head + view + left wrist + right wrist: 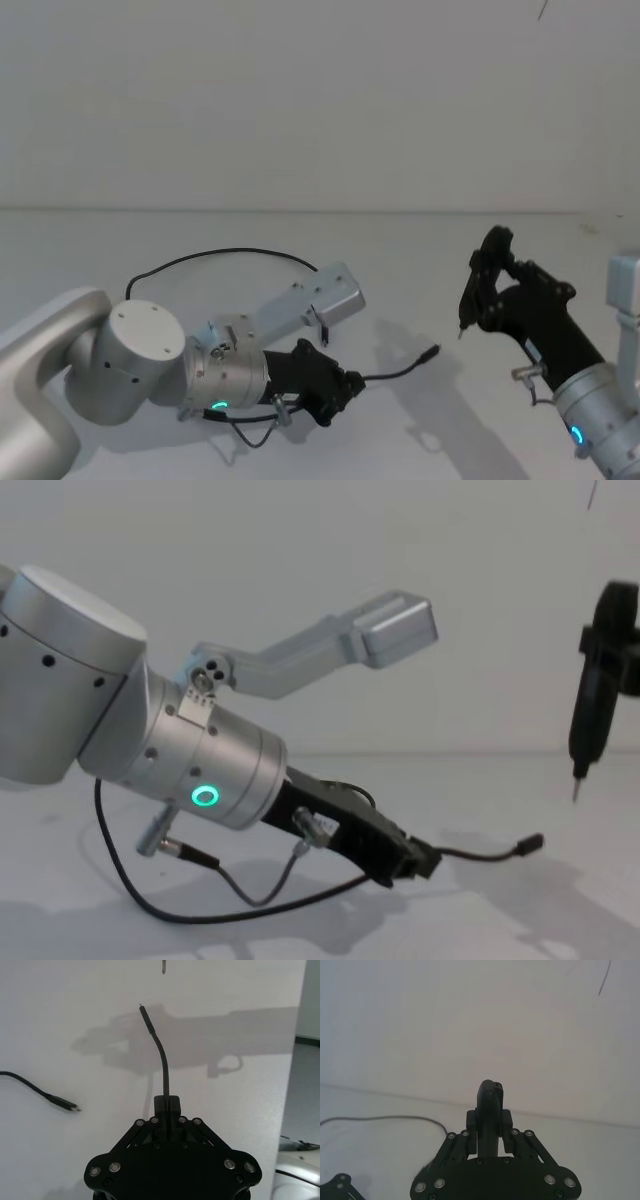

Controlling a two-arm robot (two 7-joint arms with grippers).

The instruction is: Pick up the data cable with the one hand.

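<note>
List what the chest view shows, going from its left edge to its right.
Green ring light on the left arm's silver wrist → left end effector, shut on the data cable → free plug of that cable → right end effector, raised at the right edge.

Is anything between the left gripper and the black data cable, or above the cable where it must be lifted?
Nothing visible blocks it. The blocky black left gripper is shut on the long, thin black data cable near one plug. The right gripper hangs off to the side, apart from it.
</note>
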